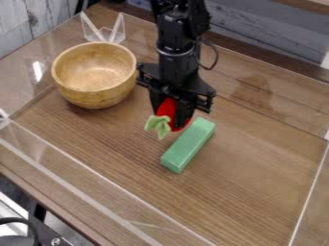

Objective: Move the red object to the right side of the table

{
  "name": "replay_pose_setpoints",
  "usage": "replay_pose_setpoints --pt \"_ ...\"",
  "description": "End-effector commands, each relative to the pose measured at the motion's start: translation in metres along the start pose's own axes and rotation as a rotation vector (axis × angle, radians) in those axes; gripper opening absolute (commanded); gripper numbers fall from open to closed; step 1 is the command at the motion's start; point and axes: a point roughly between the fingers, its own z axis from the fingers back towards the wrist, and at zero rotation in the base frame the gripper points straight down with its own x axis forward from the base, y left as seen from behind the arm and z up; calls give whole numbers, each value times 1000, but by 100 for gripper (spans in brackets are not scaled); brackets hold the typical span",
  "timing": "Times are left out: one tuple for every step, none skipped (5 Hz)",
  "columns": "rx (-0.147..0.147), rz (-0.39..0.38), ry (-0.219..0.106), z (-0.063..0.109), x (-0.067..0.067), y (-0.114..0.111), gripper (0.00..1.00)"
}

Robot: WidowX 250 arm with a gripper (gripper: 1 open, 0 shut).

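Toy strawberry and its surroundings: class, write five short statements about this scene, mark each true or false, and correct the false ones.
1. The pincer is shut on the toy strawberry. True.
2. The wooden bowl holds the strawberry. False: the bowl is empty.
3. The green block lies flat on the table. True.
4. The green block sits inside the bowl. False: it lies on the table, right of the bowl.
5. The strawberry's leafy stem shows beside the pincer. True.
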Motion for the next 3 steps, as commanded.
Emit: replay_pose_setpoints --pt "14 -8 -53 12 11 -3 0" --pt "25 -7 -55 13 12 -7 0" --pt "40 -3 -55 13 12 -4 0"
